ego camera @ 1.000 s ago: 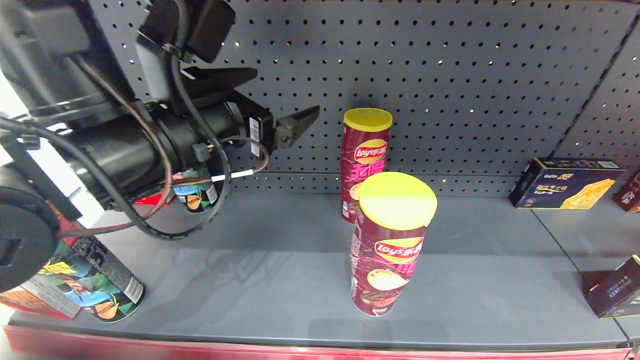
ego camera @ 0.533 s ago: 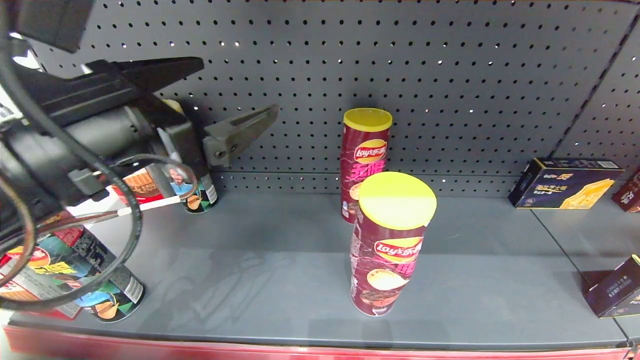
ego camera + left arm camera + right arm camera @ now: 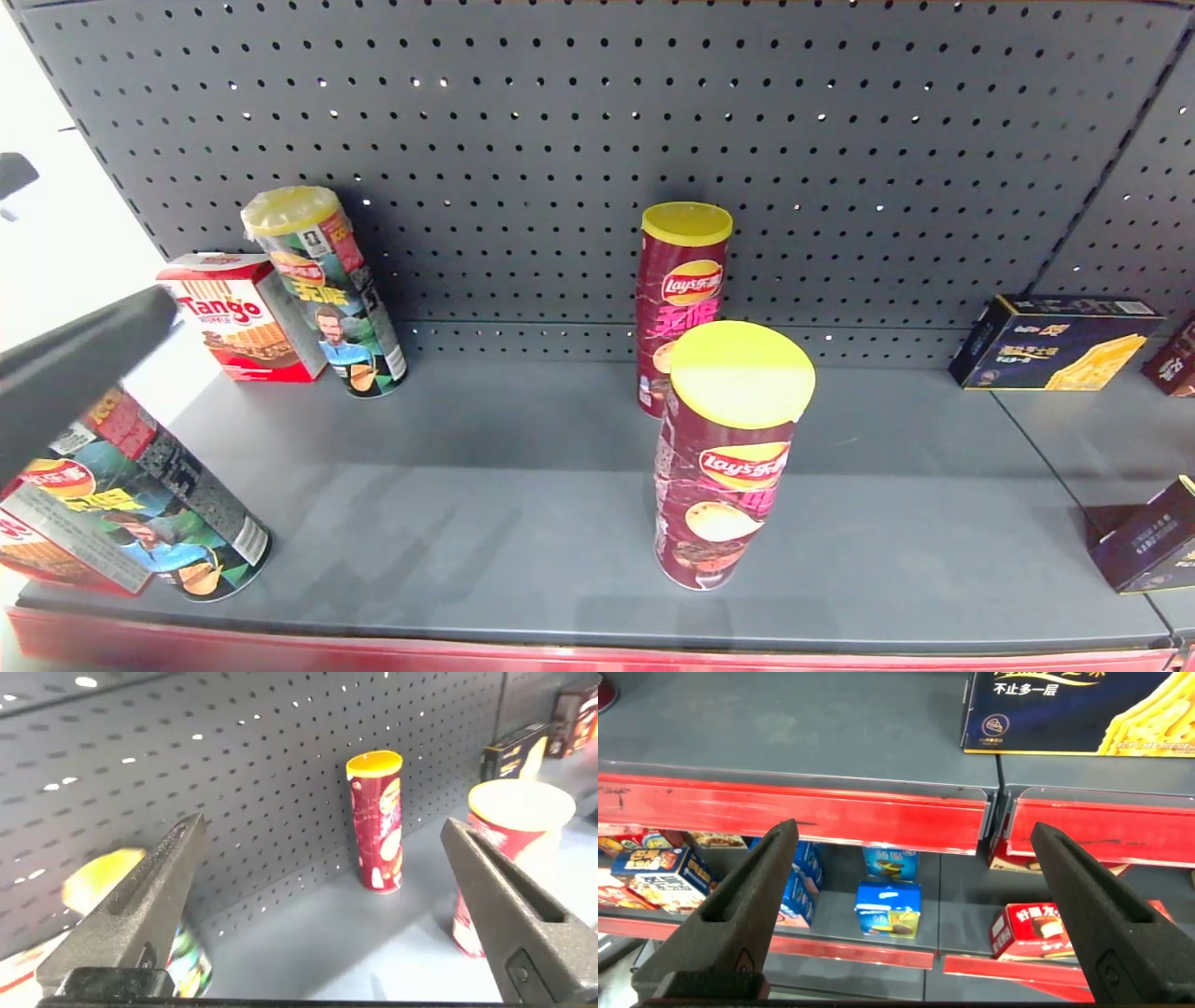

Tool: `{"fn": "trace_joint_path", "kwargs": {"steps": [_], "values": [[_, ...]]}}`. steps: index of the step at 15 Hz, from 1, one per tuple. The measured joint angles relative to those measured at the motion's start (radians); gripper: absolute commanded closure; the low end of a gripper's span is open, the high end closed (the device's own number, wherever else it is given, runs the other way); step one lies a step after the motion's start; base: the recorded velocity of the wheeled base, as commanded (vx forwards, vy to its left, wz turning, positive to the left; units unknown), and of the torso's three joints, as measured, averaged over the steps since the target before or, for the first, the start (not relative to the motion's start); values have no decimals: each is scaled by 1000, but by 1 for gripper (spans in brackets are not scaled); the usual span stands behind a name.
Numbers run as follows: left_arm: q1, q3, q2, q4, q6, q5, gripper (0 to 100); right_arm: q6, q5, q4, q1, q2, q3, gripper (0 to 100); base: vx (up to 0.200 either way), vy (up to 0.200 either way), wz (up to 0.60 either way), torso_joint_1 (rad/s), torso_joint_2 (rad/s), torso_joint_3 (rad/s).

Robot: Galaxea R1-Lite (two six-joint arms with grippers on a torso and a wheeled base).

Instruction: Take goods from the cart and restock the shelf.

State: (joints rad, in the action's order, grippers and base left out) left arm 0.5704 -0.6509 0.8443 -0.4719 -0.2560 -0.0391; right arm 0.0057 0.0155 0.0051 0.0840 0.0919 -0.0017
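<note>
Seems like a between-items step: left gripper and right gripper both hang spread wide and empty, the maroon can stands mid-way on the shelf with its twin at its 12 o'clock, so next up is probably grabbing another item from the cart.

Open grey shelf board between green-printed crisp tube rear-left and front maroon yellow-lidded tube; twin maroon tube behind.
</note>
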Motion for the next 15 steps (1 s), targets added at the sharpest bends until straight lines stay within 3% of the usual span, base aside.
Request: {"fn": "trace_joint_path", "kwargs": {"steps": [2,4,6,8,10,11,12,15], "values": [[-26,26,-143,70,15,1,0,0,0,0,0,0,0,0,0,0,0,0,0,0],[-89,77,-279,96,42,0,0,0,0,0,0,0,0,0,0,0,0,0,0,0],[-214,147,-403,105,86,-4,0,0,0,0,0,0,0,0,0,0,0,0,0,0],[-378,231,-507,108,132,-17,0,0,0,0,0,0,0,0,0,0,0,0,0,0],[-538,348,-604,102,187,-86,0,0,0,0,0,0,0,0,0,0,0,0,0,0],[-596,410,-645,85,204,-150,0,0,0,0,0,0,0,0,0,0,0,0,0,0],[-633,475,-679,60,216,-231,0,0,0,0,0,0,0,0,0,0,0,0,0,0],[-667,605,-732,41,206,-323,0,0,0,0,0,0,0,0,0,0,0,0,0,0]]}}
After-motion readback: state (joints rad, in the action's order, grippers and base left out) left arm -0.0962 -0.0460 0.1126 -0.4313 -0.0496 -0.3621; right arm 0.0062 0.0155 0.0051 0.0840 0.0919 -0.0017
